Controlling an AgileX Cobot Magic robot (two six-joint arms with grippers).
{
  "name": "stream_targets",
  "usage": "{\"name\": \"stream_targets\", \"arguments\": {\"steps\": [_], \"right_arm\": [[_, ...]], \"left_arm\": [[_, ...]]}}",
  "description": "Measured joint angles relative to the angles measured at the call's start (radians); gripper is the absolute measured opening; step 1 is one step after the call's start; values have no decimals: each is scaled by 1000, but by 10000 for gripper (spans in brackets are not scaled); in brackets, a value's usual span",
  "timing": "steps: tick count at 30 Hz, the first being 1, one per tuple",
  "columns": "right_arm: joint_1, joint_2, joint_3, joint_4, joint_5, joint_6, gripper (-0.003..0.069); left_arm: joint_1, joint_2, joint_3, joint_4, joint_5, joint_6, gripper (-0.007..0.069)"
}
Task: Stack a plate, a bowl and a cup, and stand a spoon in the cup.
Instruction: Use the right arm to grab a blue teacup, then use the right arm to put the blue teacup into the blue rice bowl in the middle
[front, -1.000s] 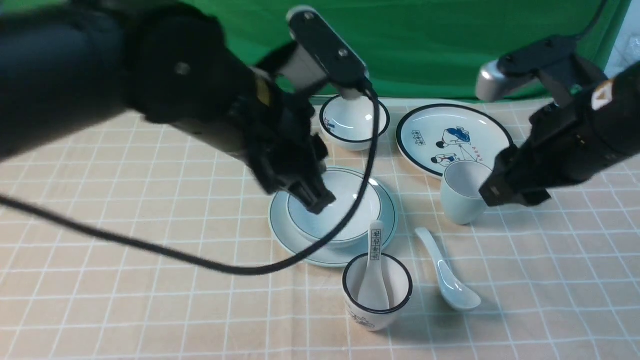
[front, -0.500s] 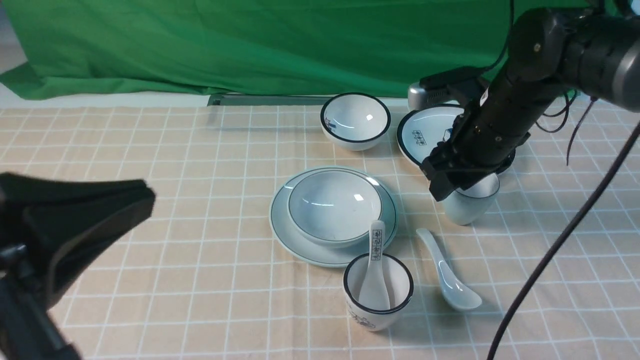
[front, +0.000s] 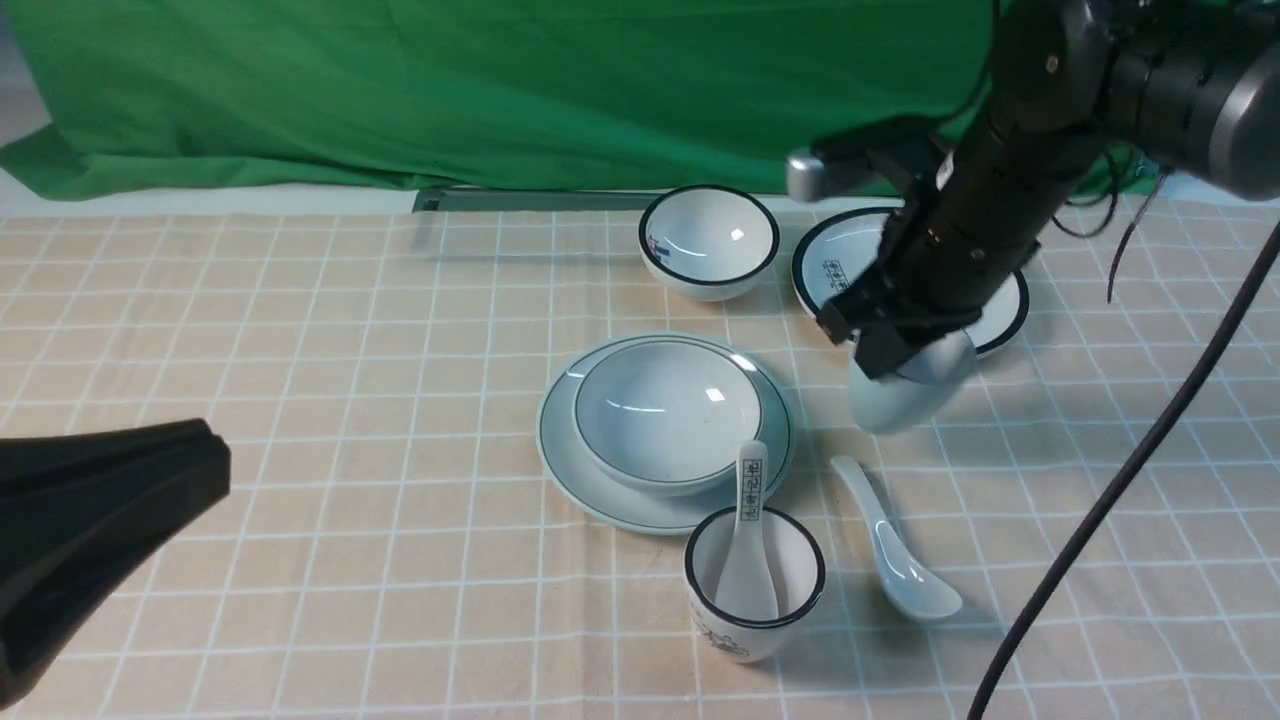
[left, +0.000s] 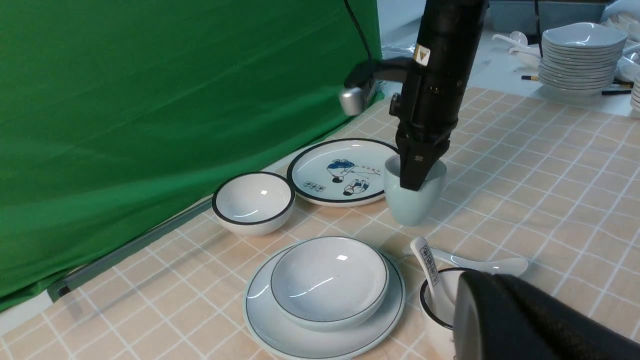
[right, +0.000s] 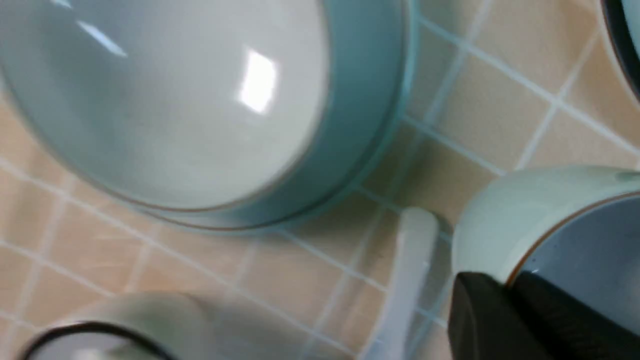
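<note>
Front: high, facing forward across the tabletop. Left wrist: high, sidelong. Right wrist: very near, downward. Shared throughout: bowl.

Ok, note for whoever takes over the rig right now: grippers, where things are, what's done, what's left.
Right gripper: shut on the cup at its rim; the cup is tilted, right of the bowl, seemingly just off the cloth.
Left gripper: high at near left, away from the dishes; open or shut unclear.
Done: bowl sits on plate.
Left: set cup in bowl, then stand the spoon, now lying on the cloth, in the cup.
</note>
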Motion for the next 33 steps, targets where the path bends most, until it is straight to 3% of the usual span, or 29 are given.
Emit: {"name": "stream_targets", "arguments": {"steps": [4,7,24,27,29,33], "right_arm": [[136,-31,-49,43,-30,0,70],[174,2,-50,54,-63,6,70],[184,148,-51,66,-208,52,90],[184,157,-51,64,-228,58,197],[184,154,-51,59,-228,64,320],[184,117,-51,52,-203,72,449]], "left_arm": [[0,0,1,0,5,0,1],[0,0,1,0,21,0,1],[0,0,1,0,69,0,1],[0,0,1,0,69,0,1],[0,0,1,0,70,0,1],[0,0,1,1,70,0,1]]}}
